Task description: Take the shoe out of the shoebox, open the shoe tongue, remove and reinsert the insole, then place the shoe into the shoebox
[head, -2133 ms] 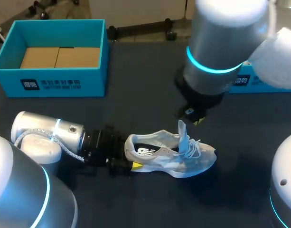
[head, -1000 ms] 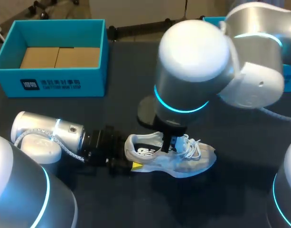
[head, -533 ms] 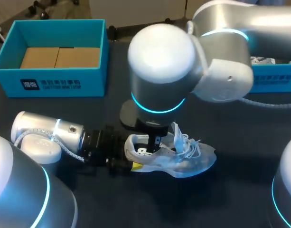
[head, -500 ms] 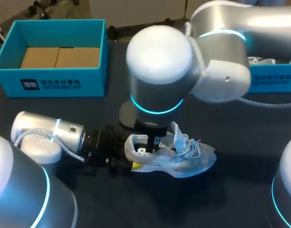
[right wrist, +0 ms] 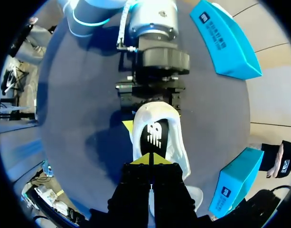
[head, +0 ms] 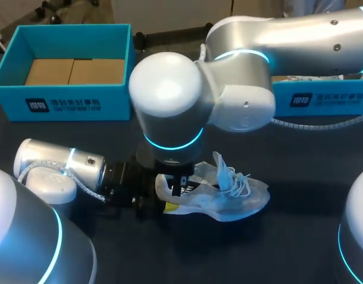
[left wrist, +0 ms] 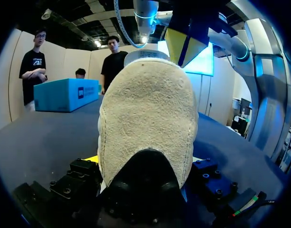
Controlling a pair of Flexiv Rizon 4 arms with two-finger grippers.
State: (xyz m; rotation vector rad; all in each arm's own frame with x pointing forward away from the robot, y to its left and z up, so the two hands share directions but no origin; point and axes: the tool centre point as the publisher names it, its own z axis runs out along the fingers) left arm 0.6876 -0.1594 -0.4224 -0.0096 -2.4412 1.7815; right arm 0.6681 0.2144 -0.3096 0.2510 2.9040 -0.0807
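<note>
White shoe [head: 246,198] on its sole before me, heel to my left, tongue [head: 220,168] standing up, laces [head: 240,183] loose, black insole [right wrist: 154,137] seated inside, open teal shoebox [head: 74,102] well apart at my far left, brown cardboard floor showing.

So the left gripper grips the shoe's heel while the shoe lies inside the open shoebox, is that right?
Not quite. The head view shows the shoe lying on the table, outside the shoebox, not inside it. The rest holds: the left gripper does grip its heel.
</note>
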